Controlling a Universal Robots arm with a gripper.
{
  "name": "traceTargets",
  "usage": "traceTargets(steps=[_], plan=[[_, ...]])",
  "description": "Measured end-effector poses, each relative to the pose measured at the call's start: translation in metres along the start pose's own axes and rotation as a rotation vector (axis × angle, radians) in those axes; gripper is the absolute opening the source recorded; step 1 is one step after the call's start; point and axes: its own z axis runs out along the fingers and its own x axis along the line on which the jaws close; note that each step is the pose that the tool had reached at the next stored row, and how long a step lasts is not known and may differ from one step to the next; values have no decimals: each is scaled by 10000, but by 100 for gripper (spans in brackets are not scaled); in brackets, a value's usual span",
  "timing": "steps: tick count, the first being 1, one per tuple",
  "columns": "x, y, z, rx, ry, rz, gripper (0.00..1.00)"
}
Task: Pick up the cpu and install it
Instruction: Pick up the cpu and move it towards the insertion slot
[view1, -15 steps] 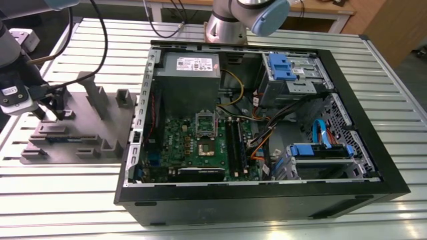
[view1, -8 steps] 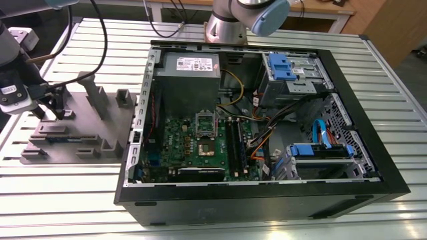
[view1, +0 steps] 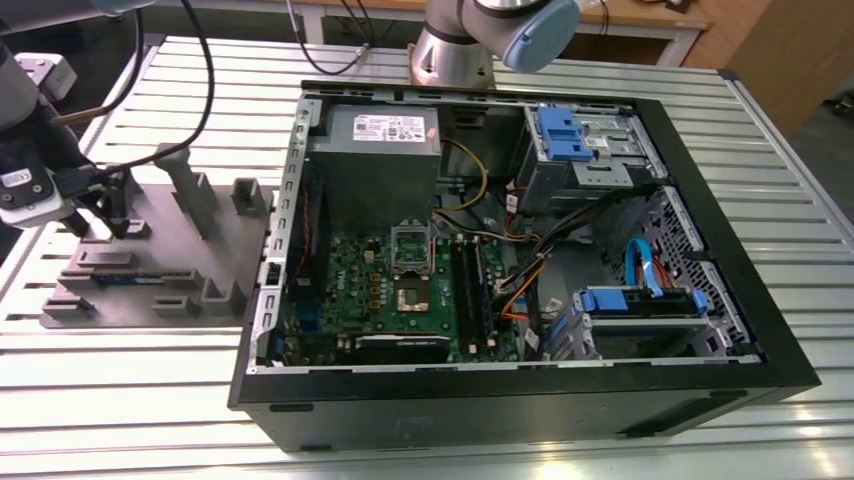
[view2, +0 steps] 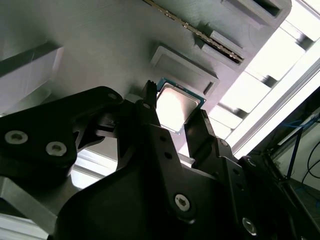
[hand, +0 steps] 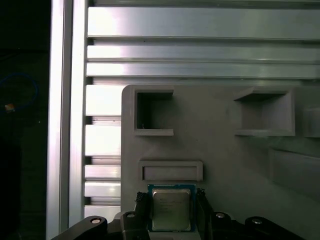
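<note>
At the exterior view's left we see the gripper, fingers closed on the cpu lying on the grey fixture.

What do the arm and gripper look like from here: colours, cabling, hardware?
The arm is a silver-grey tube with a pale blue joint cap. Black cables loop towards its wrist end, where a white housing sits. In the second wrist view the gripper is matte black, built of angular link plates with silver hex-socket screws.
</note>
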Motion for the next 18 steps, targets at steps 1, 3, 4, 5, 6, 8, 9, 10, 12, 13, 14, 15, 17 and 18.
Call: traceTargets(steps=[1,3,4,5,6,8,9,10,12,13,14,15,17,18], plan=[[0,0,-4,0,-1,0,47],[-1,1,-8,-3,-5,0,47],[0,1,-11,-2,-3,0,47],[0,1,-12,-1,-3,0,47],[0,1,-12,-1,-2,0,47],[0,1,-18,-1,0,0,47],[0,1,-23,0,0,0,47],[0,1,-26,0,-1,0,47],[0,1,-32,-2,-4,0,47],[-1,2,-34,-2,-5,1,47],[0,2,-37,-2,-3,0,47],[0,2,-38,-2,-4,0,47],[-1,2,-64,-2,-3,0,47],[0,2,-64,-1,-3,0,47]])
